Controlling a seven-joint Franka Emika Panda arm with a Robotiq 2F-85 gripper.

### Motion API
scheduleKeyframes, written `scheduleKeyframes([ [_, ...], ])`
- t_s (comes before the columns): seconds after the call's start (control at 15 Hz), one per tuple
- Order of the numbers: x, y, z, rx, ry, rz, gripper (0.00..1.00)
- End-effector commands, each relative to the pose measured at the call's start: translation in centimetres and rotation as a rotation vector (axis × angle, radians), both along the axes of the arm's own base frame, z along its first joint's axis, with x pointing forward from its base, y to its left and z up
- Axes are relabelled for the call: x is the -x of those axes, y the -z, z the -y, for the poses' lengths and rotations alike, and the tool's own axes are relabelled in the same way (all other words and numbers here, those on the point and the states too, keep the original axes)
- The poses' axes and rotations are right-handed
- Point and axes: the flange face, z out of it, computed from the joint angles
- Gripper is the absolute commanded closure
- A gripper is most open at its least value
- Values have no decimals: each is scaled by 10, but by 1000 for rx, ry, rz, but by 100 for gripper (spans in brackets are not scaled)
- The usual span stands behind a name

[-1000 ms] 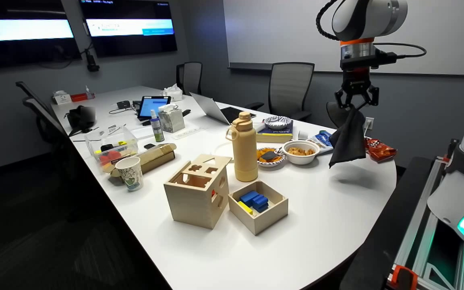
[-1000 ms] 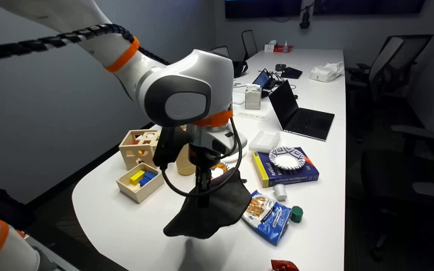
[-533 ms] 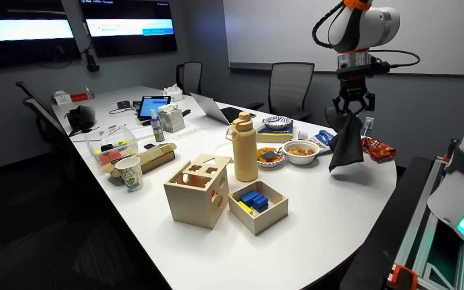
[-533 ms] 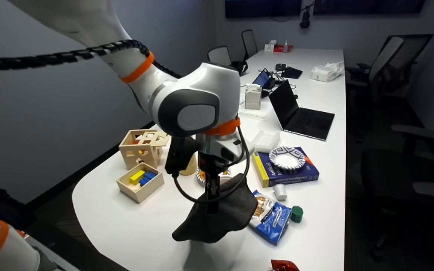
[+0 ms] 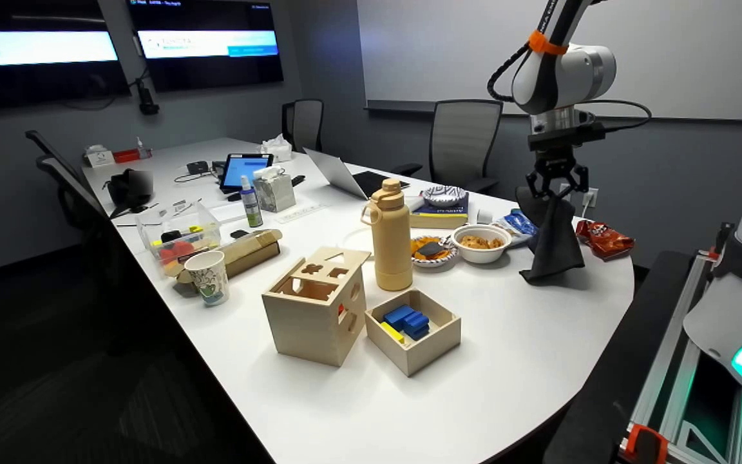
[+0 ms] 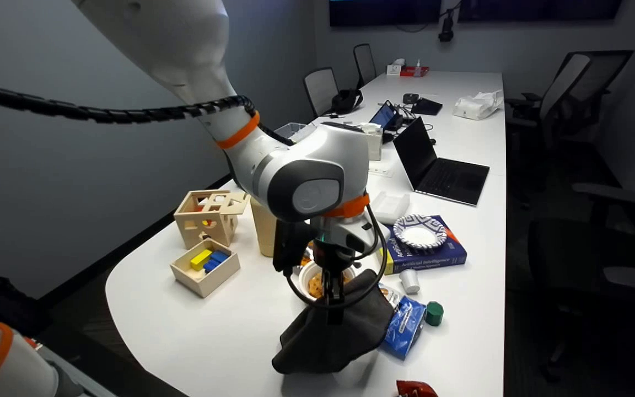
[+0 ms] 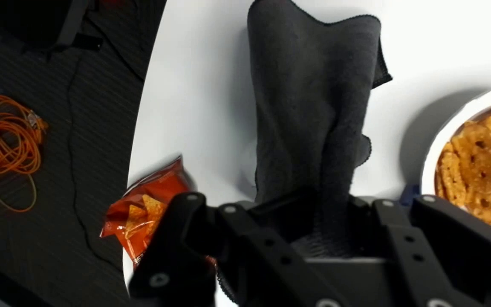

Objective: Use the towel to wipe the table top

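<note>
The dark grey towel (image 5: 556,241) hangs from my gripper (image 5: 558,192) over the rounded end of the white table (image 5: 506,393). My gripper (image 7: 334,198) is shut on the towel's upper part; in the wrist view the cloth (image 7: 309,102) runs out from between the fingers. In an exterior view the towel's lower edge (image 6: 317,361) is at or just above the table top; I cannot tell how much of it touches. The gripper is well above the surface. The fingertips are partly hidden by the cloth.
A white bowl of snacks (image 5: 482,256) and a blue snack bag (image 6: 405,333) are close beside the towel. A red chip bag (image 7: 147,204) lies near the table edge. A tan bottle (image 5: 391,241), wooden shape box (image 5: 306,328), block tray (image 5: 432,353) and book (image 6: 428,263) stand farther off.
The arm and gripper have moved down with the towel still held. The towel's lower edge has come down to the table top and spread a little.
</note>
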Motion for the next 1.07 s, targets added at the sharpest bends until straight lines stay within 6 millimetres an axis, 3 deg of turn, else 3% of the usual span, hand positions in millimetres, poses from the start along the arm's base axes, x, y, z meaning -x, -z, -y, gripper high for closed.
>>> scheduleKeyframes([
  [0.0,-15,14,11,19,23,-7,100],
  [0.07,-18,16,12,22,24,-8,100],
  [0.13,-19,17,13,22,26,-10,75],
  [0.27,-20,19,18,29,42,-12,68],
  [0.8,-11,-1,26,25,82,29,6],
  [0.87,-11,-4,25,26,78,36,1],
  [1.0,-12,-11,24,30,78,47,0],
])
